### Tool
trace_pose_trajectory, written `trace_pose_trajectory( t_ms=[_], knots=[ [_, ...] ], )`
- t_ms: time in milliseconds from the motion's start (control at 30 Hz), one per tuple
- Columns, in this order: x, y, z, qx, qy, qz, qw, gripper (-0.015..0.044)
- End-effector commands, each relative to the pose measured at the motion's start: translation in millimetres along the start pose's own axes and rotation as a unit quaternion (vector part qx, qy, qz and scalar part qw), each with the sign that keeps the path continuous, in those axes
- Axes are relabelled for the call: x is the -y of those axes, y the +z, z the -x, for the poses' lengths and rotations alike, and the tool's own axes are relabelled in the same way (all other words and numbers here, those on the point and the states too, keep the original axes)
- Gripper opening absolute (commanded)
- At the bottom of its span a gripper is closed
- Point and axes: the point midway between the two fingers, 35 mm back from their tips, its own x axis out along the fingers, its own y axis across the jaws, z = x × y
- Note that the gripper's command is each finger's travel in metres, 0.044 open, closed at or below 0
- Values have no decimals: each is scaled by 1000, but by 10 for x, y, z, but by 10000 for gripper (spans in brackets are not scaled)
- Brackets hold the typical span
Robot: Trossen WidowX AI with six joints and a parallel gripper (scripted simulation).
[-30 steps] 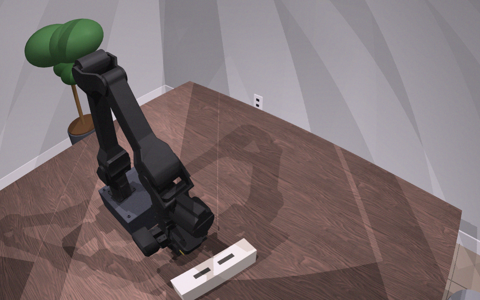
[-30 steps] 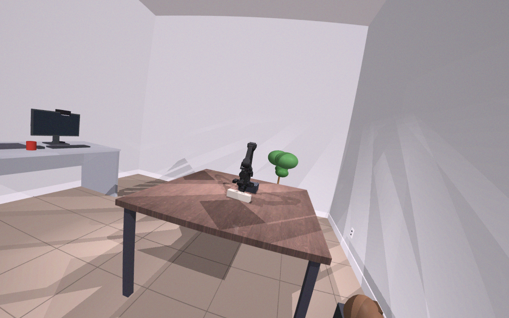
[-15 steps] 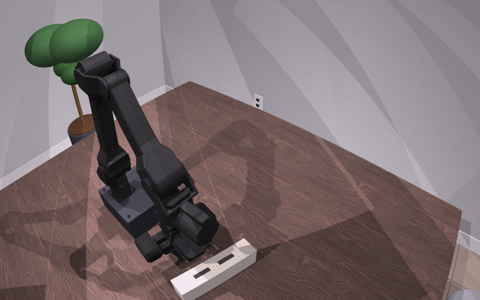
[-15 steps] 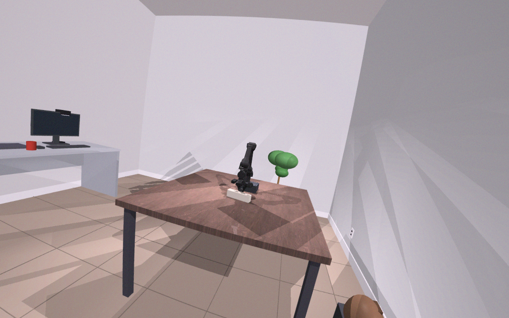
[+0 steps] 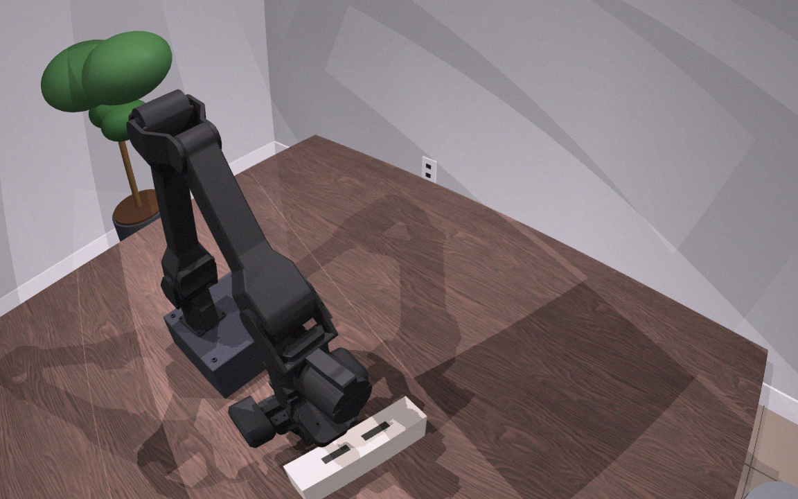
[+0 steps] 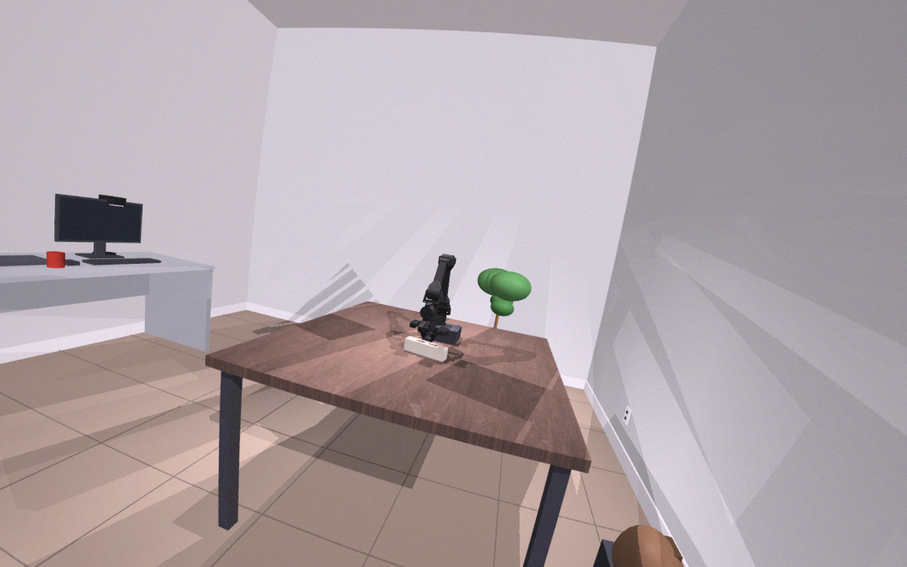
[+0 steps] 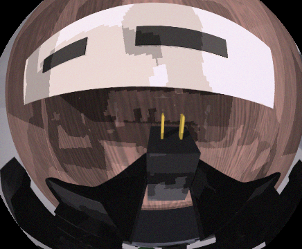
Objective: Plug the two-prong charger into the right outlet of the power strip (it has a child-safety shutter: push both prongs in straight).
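Observation:
My gripper (image 5: 293,427) (image 6: 429,337) (image 7: 167,158) is shut on the black two-prong charger (image 7: 172,162). Its two gold prongs (image 7: 162,126) (image 7: 182,127) point away from the fingers. In the wrist view they show against the wood, short of the near edge of the white power strip (image 5: 412,410) (image 6: 425,350) (image 7: 241,74), roughly below the right outlet's left part. The strip lies on the table with its dark right outlet (image 7: 182,37) and left outlet (image 7: 65,54) facing up. In the top view the arm's hand overlaps the strip's back edge and hides the charger. The height of the prongs is unclear.
The wooden table (image 5: 513,310) (image 6: 344,380) bears the arm's grey base (image 5: 219,347). A potted plant (image 5: 126,68) (image 6: 506,285) stands beyond the table. A wall socket (image 5: 428,169) is on the wall. A separate desk (image 6: 182,271) stands at the left in the exterior view.

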Motion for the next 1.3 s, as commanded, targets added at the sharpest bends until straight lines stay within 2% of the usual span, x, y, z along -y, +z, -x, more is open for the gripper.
trace_pose_trajectory(
  t_ms=[0,1267],
  knots=[
    [5,41,-17,-4,0,-6,1000,0],
    [2,139,-20,-3,1,-9,1000,0]
  ],
)
